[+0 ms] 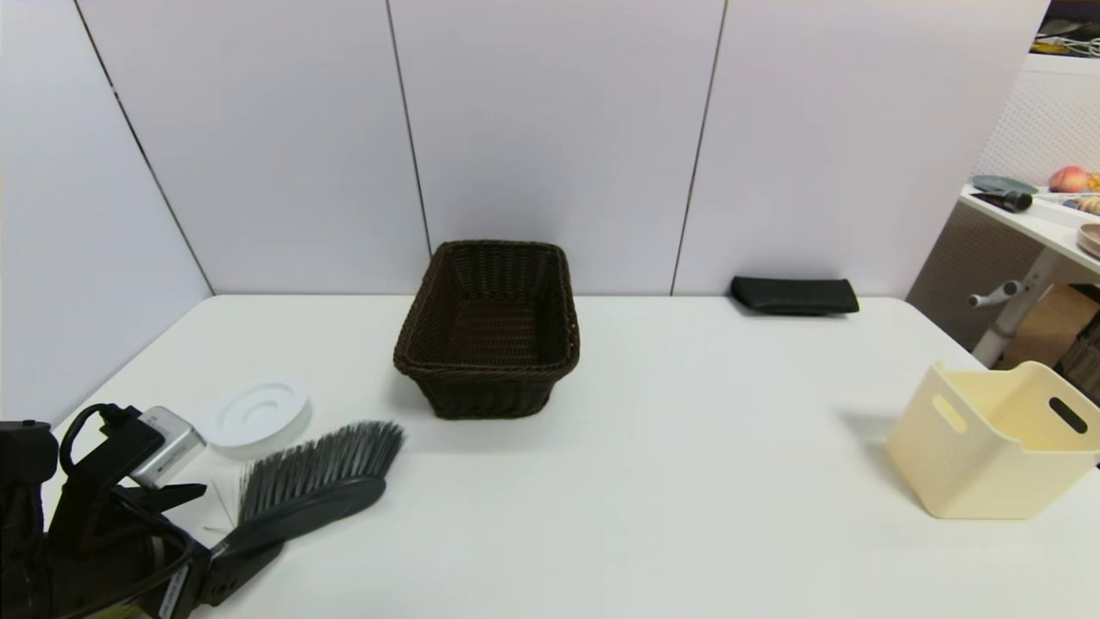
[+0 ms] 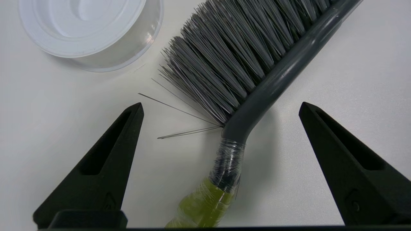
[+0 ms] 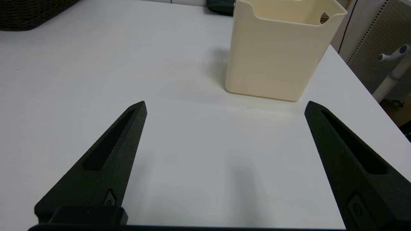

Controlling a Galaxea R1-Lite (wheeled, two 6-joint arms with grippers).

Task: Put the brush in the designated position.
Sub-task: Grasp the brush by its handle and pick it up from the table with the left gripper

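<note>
The brush lies on the surface, its long axis running toward two o'clock. The left end effector, released, straddles its handle; the right end effector hangs released, far off.

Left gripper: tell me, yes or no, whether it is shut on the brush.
No. The left gripper is open, its fingers apart on either side of the brush, which lies on the table.

Brush lies front-left on table, lid just behind; basket centre-back, bin right.
</note>
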